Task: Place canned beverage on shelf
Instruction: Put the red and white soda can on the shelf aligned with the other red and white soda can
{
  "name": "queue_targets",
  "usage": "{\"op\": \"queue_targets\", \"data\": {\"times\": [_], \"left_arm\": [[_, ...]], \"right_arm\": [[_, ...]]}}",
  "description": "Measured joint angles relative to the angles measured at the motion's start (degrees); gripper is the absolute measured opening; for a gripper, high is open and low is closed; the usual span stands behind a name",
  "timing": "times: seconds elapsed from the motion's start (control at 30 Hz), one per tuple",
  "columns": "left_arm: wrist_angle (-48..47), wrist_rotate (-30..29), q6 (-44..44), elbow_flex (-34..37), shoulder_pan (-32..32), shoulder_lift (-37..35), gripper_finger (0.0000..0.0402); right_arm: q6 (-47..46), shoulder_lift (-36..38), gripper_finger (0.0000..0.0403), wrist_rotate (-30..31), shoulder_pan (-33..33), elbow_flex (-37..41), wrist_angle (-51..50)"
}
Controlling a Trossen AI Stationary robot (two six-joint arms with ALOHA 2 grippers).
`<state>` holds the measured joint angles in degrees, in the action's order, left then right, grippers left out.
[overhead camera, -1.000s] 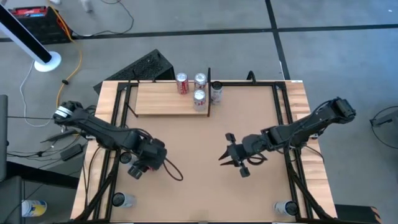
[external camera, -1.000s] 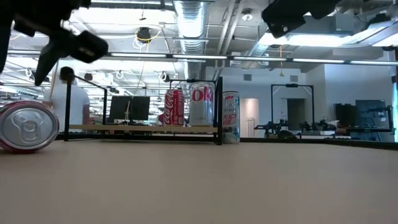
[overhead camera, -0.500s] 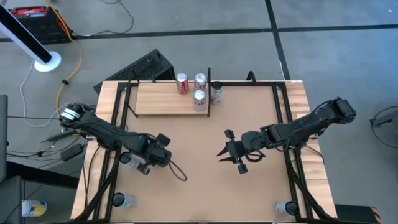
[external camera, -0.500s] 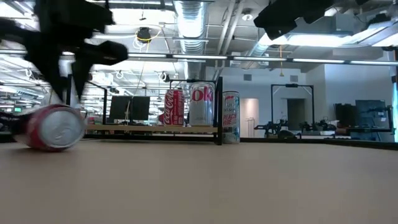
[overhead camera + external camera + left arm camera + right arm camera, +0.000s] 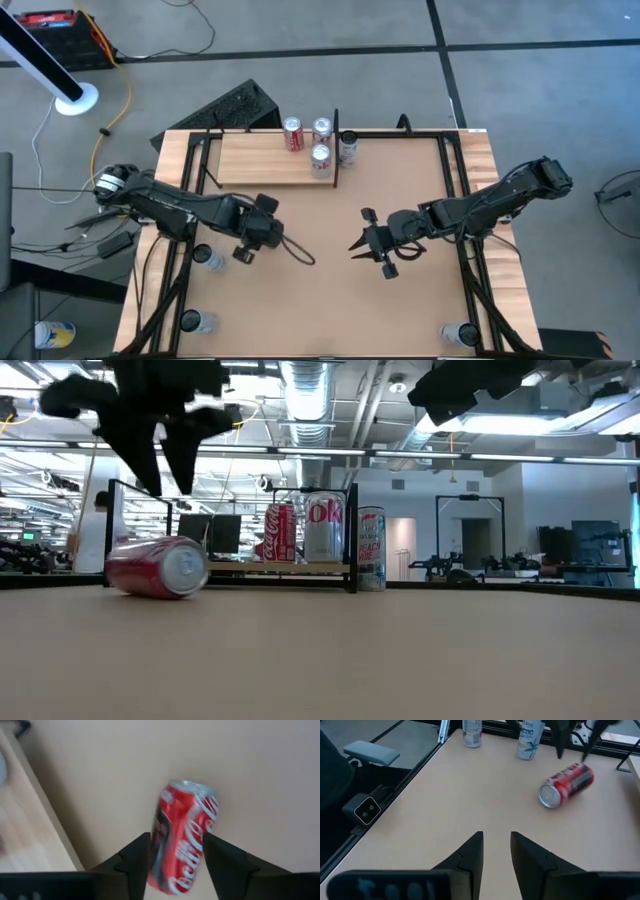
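Note:
A red canned beverage (image 5: 158, 567) lies on its side on the tabletop, left of centre; it also shows in the left wrist view (image 5: 182, 840) and the right wrist view (image 5: 566, 784). My left gripper (image 5: 165, 485) hangs open just above it, pointing steeply down, with its fingers clear of the can. In the high view the left gripper (image 5: 250, 243) hides most of the can. The shelf (image 5: 262, 162) lies at the table's far side and carries three upright cans (image 5: 320, 158). My right gripper (image 5: 362, 248) waits open at mid-table, holding nothing.
One more can (image 5: 347, 148) stands on the tabletop just right of the shelf's black end piece (image 5: 336, 150). Two cans (image 5: 472, 731) (image 5: 529, 738) stand at the table's left rail. Bare tabletop (image 5: 320, 300) stretches between the arms and toward the near edge.
My left gripper has moved toward the table's right and far edges, risen a little and turned. The red can has travelled along the table toward the right; its end, which faced the near edge, now points slantwise.

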<state>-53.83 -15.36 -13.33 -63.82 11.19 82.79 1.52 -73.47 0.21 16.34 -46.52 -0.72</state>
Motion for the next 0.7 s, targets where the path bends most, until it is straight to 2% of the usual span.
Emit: {"op": "queue_targets", "data": {"times": [0.17, 0.33, 0.4, 0.6, 0.7], "left_arm": [[1.2, 2.73, -4.4, 0.4, -6.45, 0.76, 0.0222], [5.6, 14.47, -10.95, 0.4, -14.52, 0.76, 0.0257], [6.56, 17.31, -13.28, 0.38, -17.09, 1.23, 0.0263], [10.38, 17.35, -19.56, 0.36, -20.81, 5.63, 0.0265], [14.16, 14.4, -21.8, 0.37, -21.15, 10.42, 0.0265]], "right_arm": [[0.0, 0.0, 0.012, -0.04, 0.13, 0.0, -0.08], [0.04, 0.0, 0.012, -0.09, 0.13, 0.0, -0.17], [0.0, 0.0, 0.012, -0.11, 0.13, 0.0, -0.28], [0.04, -0.74, 0.012, -0.25, 0.13, -0.02, -0.75], [0.24, -1.97, 0.012, -0.33, 0.17, 0.0, -0.8]]}}
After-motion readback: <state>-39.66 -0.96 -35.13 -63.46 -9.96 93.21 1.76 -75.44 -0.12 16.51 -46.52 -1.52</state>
